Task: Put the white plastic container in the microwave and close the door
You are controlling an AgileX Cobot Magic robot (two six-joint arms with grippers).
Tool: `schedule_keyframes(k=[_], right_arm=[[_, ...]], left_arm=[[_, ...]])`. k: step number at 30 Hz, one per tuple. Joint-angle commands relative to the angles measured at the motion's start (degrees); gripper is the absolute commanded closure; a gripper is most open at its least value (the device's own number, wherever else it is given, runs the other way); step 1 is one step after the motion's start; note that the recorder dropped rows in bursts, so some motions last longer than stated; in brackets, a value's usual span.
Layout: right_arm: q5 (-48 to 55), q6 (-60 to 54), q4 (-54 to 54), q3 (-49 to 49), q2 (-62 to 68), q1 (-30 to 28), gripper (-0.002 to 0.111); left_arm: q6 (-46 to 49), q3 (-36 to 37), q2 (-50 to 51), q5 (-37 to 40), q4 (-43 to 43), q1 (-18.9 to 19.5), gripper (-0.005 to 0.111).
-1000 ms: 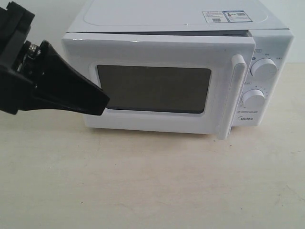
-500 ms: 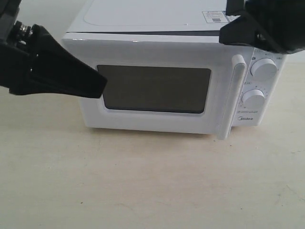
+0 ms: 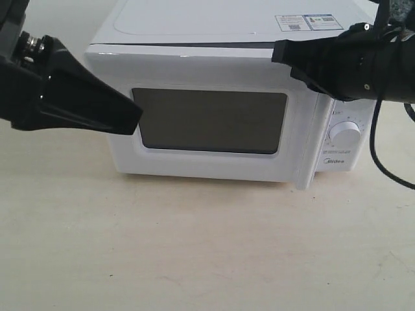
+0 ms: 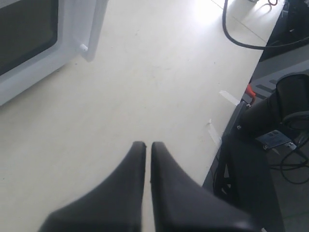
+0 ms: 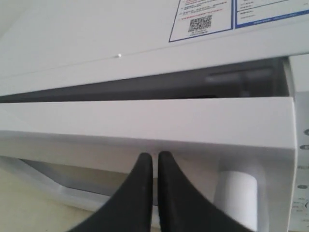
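- Since half a second ago the right gripper (image 3: 280, 53) has swung in from 2 o'clock across the upper knob, and the door (image 3: 214, 72), ajar a second ago, is still ajar.
- Nearest, the table (image 3: 194, 253) lies bare in front of the microwave (image 3: 214, 19).
- At 9 o'clock the left gripper (image 3: 135, 116) hangs off the door's edge, fingers pressed together on nothing, apparently clear of the window (image 3: 211, 121).
- At the door's 1 o'clock corner the right gripper's fingers are shut and empty, tips against the door face just beside the handle (image 5: 237, 193).
- Behind that, a dark gap (image 5: 145, 87) still shows between door top and cabinet.
- The white plastic container is not visible; I judge it is inside, behind the mesh.
- Step in hand: closing the door. Next calls for a firm push toward 12 o'clock until the gap vanishes.
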Motion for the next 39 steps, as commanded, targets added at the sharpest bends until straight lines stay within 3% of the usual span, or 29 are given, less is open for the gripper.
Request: schedule_keyframes(k=[1, 7, 22, 39], right_arm=[[-3.1, -0.1, 0.7, 0.3, 2.3, 0.1, 0.108], [-9.2, 4.1, 0.7, 0.1, 5.1, 0.1, 0.108], [-12.6, 4.7, 0.7, -2.8, 5.2, 0.0, 0.108], [-1.6, -1.1, 0.7, -2.7, -3.8, 0.0, 0.108]], left_arm=[[-0.6, 0.2, -0.5, -0.5, 0.6, -0.3, 0.102], [-0.6, 0.2, -0.5, -0.5, 1.4, -0.3, 0.102], [-0.6, 0.2, -0.5, -0.4, 2.0, -0.3, 0.102], [-0.6, 0.2, -0.5, -1.0, 2.3, -0.3, 0.102]])
